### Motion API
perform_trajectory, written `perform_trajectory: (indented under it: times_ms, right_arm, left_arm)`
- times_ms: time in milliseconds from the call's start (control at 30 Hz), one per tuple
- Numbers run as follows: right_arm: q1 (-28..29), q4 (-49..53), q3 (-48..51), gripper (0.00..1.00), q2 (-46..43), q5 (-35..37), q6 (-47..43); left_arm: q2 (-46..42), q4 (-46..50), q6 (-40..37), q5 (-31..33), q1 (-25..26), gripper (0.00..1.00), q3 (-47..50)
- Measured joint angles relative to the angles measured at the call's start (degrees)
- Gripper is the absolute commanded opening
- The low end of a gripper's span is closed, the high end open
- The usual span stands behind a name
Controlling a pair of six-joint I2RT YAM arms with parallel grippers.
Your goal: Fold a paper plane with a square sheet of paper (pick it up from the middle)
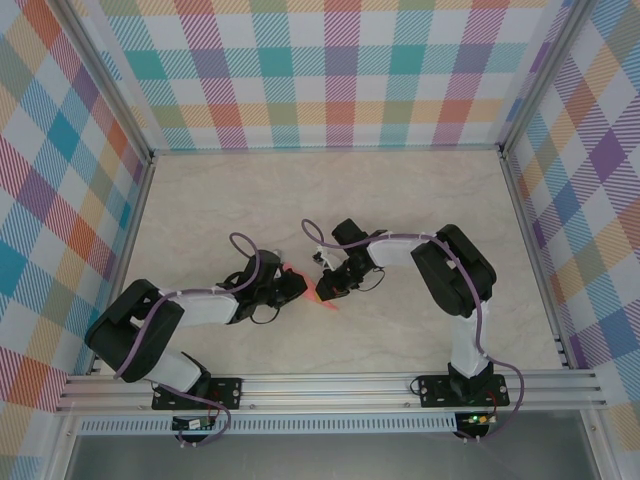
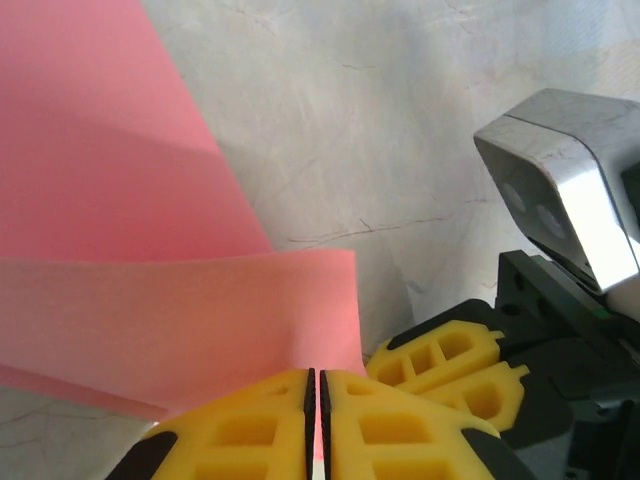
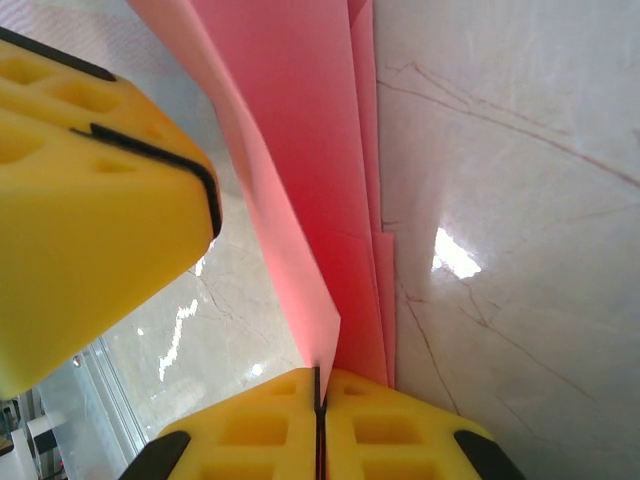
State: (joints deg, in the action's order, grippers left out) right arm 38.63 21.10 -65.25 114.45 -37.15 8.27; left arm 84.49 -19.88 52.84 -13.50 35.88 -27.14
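The salmon-pink sheet of paper (image 1: 320, 292) is creased into layers and held just above the tabletop between my two grippers. My left gripper (image 1: 296, 286) is nearly shut on one edge of it; in the left wrist view a broad pink flap (image 2: 150, 250) rises from the gripper (image 2: 317, 378). My right gripper (image 1: 328, 284) is shut on the other side. In the right wrist view the long folded layers (image 3: 310, 180) run up from the shut gripper (image 3: 320, 375). The two pairs of yellow fingers almost touch: the right one's fingers (image 2: 450, 365) show beside the left's.
The marble-patterned table (image 1: 420, 200) lies open behind and beside the arms, bounded by checked walls (image 1: 340, 70) and a metal rail (image 1: 330, 385) at the near edge. A finger of the left gripper (image 3: 90, 200) looms close in the right wrist view.
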Motion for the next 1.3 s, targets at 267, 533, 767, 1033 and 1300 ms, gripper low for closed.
perform_trajectory:
  times_ms: [267,533,767,1033,1300]
  right_arm:
    - [0.24,0.35,-0.22,0.09,0.0,0.66,0.13]
    - [0.37,0.63,-0.39,0.09,0.0,1.03,0.33]
    - [0.48,0.59,-0.39,0.16,-0.2,0.92,1.53]
    - [0.39,2.1,-0.44,0.24,-1.46,1.22,3.34]
    - [-0.02,6.62,-0.44,0.19,-4.72,2.08,3.08]
  left_arm:
    - [1.01,-0.72,0.02,-0.83,0.2,0.12,0.37]
    - [3.5,-1.31,0.02,-0.79,0.44,0.12,0.2]
    - [3.63,-0.09,0.02,-0.33,0.48,0.11,-0.2]
    - [4.0,3.5,-0.02,-0.11,0.48,0.11,-2.05]
    - [4.33,4.37,-0.02,-0.09,0.48,0.11,-2.69]
